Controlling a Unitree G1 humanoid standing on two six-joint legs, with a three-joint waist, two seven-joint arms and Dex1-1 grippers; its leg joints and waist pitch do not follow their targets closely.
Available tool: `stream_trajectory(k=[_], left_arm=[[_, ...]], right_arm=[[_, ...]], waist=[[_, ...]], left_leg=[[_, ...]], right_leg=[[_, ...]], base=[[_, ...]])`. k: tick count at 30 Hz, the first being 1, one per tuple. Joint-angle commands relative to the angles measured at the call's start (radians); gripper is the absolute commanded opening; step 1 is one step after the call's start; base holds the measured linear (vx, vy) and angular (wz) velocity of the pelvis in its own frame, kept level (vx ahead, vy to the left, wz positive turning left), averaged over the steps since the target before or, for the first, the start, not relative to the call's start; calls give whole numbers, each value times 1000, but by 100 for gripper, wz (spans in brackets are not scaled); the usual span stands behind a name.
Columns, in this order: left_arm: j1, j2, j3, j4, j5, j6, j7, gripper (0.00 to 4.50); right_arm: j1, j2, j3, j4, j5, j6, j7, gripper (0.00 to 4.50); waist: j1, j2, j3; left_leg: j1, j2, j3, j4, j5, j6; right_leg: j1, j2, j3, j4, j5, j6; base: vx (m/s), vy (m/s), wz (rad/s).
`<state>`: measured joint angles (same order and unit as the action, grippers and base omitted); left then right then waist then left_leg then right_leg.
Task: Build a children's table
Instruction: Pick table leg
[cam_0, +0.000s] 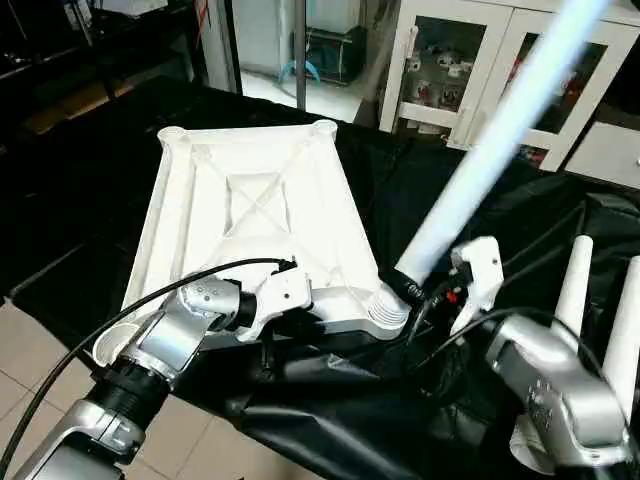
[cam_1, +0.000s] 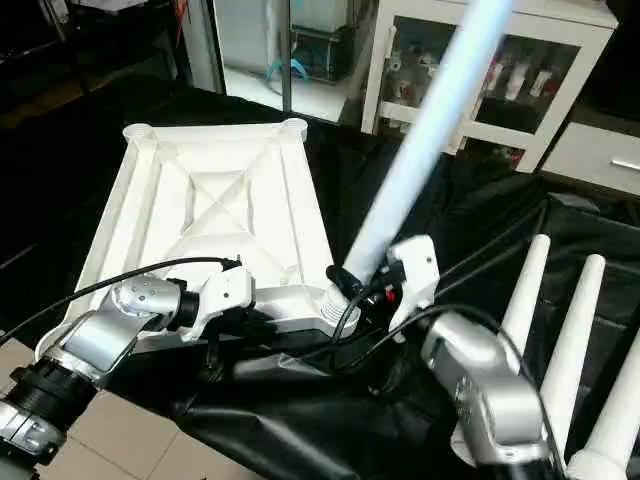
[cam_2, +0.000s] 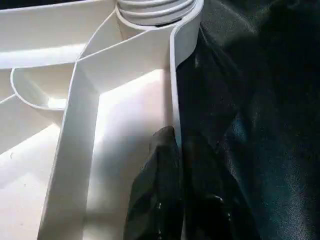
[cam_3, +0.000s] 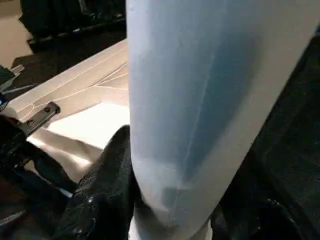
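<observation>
White tabletop (cam_0: 255, 225) lies ribbed side up on your black worktop (cam_0: 90, 250). Your left claw (cam_2: 177, 150) pinches its near rim. Your right claw (cam_0: 415, 280) clamps a leg (cam_0: 490, 150) tilted over the near corner socket (cam_0: 385, 312). Beside it, spare legs (cam_1: 560, 340) lie well apart.

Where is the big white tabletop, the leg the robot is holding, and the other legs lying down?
tabletop (cam_0: 262, 215): left eye view, on its ribbed underside.
held leg (cam_1: 420, 160): right eye view, on the middle of the tube.
spare legs (cam_1: 572, 340): right eye view, on the middle one.
</observation>
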<state>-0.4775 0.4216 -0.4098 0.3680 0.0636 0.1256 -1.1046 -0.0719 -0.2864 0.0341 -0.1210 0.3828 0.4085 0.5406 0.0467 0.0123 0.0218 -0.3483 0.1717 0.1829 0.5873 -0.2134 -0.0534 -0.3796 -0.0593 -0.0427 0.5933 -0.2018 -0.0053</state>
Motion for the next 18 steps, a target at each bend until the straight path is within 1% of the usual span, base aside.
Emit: stream_trajectory(k=[1, 3, 5, 7, 8, 9, 10, 11, 12, 13, 15, 16, 17, 18], left_arm=[[7, 11, -5, 10, 27, -5, 17, 0], [7, 10, -7, 10, 27, -6, 19, 0], [7, 10, -8, 10, 27, -6, 20, 0], [7, 9, -9, 10, 27, -6, 21, 0], [6, 8, -10, 10, 28, -6, 21, 0], [5, 7, -11, 10, 29, -5, 23, 0], [5, 7, -11, 10, 29, -5, 23, 0], [5, 6, -11, 10, 30, -4, 23, 0], [6, 6, -11, 9, 30, -4, 24, 0], [7, 6, -11, 8, 30, -4, 25, 0], [9, 7, -11, 7, 30, -4, 25, 0], [9, 6, -11, 5, 30, -3, 26, 0], [12, 7, -10, 4, 29, -2, 27, 0], [14, 7, -9, 2, 29, -1, 27, 0]], right_arm=[[84, -48, 54, 99, -116, 39, -36, 183], [94, -70, 84, 99, -145, 31, -25, 183], [96, -77, 94, 98, -157, 30, -20, 183], [96, -89, 111, 96, -167, 38, -10, 183], [93, -101, 131, 95, -181, 44, 2, 183], [90, -112, 149, 93, -190, 50, 14, 183], [89, -113, 152, 92, -191, 51, 16, 183], [88, -119, 161, 91, -196, 54, 23, 183], [84, -129, 177, 88, -199, 67, 33, 183], [83, -133, 183, 86, -198, 70, 37, 183], [82, -138, 190, 85, -198, 73, 40, 183], [82, -144, 196, 85, -194, 71, 41, 183], [67, -139, 194, 94, -178, 102, 36, 183], [53, -134, 191, 102, -167, 125, 33, 183]], waist=[[-6, 7, -23], [-8, 6, -23], [-7, 6, -22], [-9, 5, -21], [-11, 5, -18], [-12, 0, -19], [-11, 2, -18], [-12, 1, -18], [-14, 1, -19], [-14, -2, -18], [-14, -2, -20], [-16, -5, -20], [-16, -4, -20], [-16, -9, -20]], left_leg=[[10, 66, -31, -95, -335, -36], [7, 66, -32, -97, -330, -38], [8, 66, -32, -97, -328, -37], [8, 66, -32, -97, -339, -36], [9, 66, -33, -98, -371, -38], [11, 67, -34, -98, -378, -39], [13, 67, -35, -99, -392, -41], [15, 67, -34, -98, -396, -41], [13, 67, -35, -98, -395, -40], [11, 68, -37, -100, -394, -40], [13, 68, -36, -99, -395, -42], [11, 68, -35, -100, -393, -41], [11, 68, -36, -100, -389, -40], [9, 68, -36, -101, -382, -34]], right_leg=[[14, -87, 54, -88, -320, -154], [16, -85, 54, -85, -303, -150], [16, -85, 54, -86, -296, -147], [15, -85, 55, -87, -314, -144], [12, -86, 55, -92, -360, -137], [11, -86, 55, -93, -369, -135], [9, -86, 56, -95, -389, -129], [6, -87, 57, -96, -391, -129], [7, -87, 58, -95, -390, -130], [8, -86, 57, -94, -386, -128], [7, -85, 57, -94, -360, -133], [9, -84, 57, -92, -344, -138], [10, -85, 57, -91, -339, -140], [12, -86, 57, -89, -346, -142]], base=[[0, 0, 0], [0, 0, 0], [0, 0, 0], [0, 0, 0], [0, 0, 0], [0, 0, 0], [0, 0, 0], [0, 0, 0], [0, 0, 0], [0, 0, 0], [0, 0, 0], [0, 0, 0], [0, 0, 0], [0, 0, 0]])
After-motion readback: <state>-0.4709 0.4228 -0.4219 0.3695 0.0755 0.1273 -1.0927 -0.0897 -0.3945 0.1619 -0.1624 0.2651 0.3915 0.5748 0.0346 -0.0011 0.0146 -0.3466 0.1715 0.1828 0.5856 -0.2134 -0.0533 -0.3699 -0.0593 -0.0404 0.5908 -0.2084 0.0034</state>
